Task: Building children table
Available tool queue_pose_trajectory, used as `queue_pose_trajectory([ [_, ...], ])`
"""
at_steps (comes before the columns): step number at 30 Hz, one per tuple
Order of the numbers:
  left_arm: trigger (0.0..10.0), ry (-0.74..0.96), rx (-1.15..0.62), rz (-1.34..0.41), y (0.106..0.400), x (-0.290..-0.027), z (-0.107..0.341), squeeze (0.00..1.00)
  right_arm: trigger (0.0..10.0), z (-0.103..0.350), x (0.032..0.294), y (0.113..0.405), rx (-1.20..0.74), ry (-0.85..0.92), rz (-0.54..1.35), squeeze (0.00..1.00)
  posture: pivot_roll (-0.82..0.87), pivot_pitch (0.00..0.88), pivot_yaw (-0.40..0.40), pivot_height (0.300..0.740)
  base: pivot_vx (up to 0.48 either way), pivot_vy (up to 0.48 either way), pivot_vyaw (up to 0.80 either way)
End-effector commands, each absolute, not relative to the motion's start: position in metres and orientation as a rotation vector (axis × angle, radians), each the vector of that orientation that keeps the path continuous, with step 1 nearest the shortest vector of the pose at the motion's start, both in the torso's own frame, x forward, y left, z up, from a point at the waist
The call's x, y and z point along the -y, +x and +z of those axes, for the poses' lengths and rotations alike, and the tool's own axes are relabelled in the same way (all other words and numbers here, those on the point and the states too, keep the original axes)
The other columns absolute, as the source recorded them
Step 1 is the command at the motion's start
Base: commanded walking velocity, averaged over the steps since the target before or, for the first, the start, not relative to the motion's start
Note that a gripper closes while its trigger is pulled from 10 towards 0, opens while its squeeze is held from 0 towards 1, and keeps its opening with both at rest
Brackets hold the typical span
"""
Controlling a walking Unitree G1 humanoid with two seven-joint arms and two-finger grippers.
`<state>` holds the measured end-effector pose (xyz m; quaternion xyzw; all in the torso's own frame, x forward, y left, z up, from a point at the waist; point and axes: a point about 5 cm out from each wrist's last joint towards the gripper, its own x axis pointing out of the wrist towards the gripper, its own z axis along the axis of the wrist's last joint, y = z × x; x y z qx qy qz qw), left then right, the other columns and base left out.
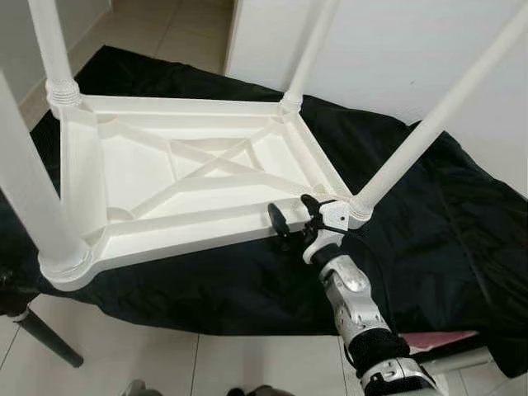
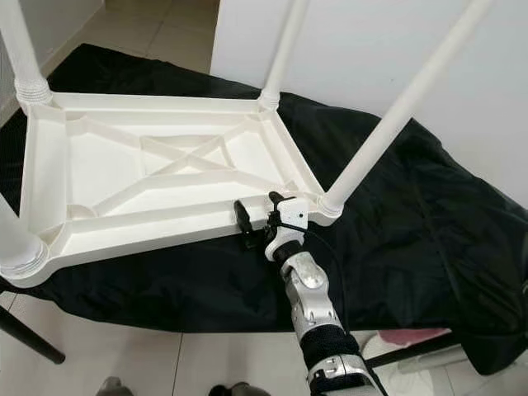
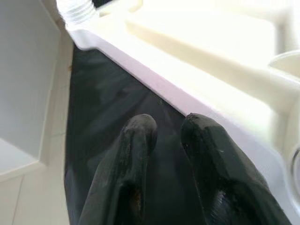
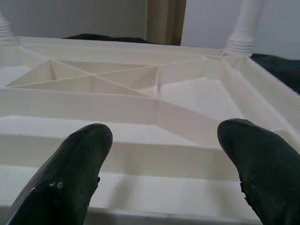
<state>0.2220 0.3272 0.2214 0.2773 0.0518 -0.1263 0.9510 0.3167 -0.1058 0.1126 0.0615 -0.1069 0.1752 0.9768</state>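
A white plastic children's table lies upside down on a black cloth. All its legs stand up from the corners, among them the near right leg and the near left leg. My right gripper is open at the table's near rim, just left of the near right corner. Its fingers reach over the rim and point into the ribbed underside. My left gripper hangs over the cloth beside the table's edge, its fingers close together with nothing between them.
A white wall rises behind the table on the right. Pale tiled floor lies in front of the cloth, and a black rod slants across it at the near left. A pinkish item lies at the near right.
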Motion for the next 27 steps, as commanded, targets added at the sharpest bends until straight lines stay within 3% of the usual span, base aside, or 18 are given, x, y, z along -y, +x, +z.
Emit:
queue_pose_trajectory([
  [1, 10.0, 0.54, -0.038, -0.033, 0.232, -0.33, 0.218, 0.0, 10.0, 0.11, 0.12, 0.314, 0.217, 0.095, 0.275, 0.0, 0.2, 0.056, -0.192, 0.74, 0.0, 0.0, 0.0],
  [8, 10.0, 0.47, 0.062, 0.008, 0.264, -0.32, 0.22, 0.0, 10.0, 0.107, 0.135, 0.31, 0.21, 0.057, 0.184, 0.0, 0.17, 0.047, -0.193, 0.74, 0.0, 0.0, 0.0],
  [18, 10.0, 0.306, 0.142, -0.08, 0.302, -0.29, 0.218, 0.0, 10.0, 0.106, 0.155, 0.297, 0.203, 0.057, 0.047, 0.0, 0.13, 0.043, -0.176, 0.74, 0.0, 0.0, 0.0],
  [27, 10.0, 0.309, 0.14, -0.27, 0.3, -0.251, 0.201, 0.0, 10.0, 0.092, 0.16, 0.29, 0.12, 0.088, -0.031, 0.0, 0.1, 0.043, -0.154, 0.74, 0.0, 0.0, 0.0],
])
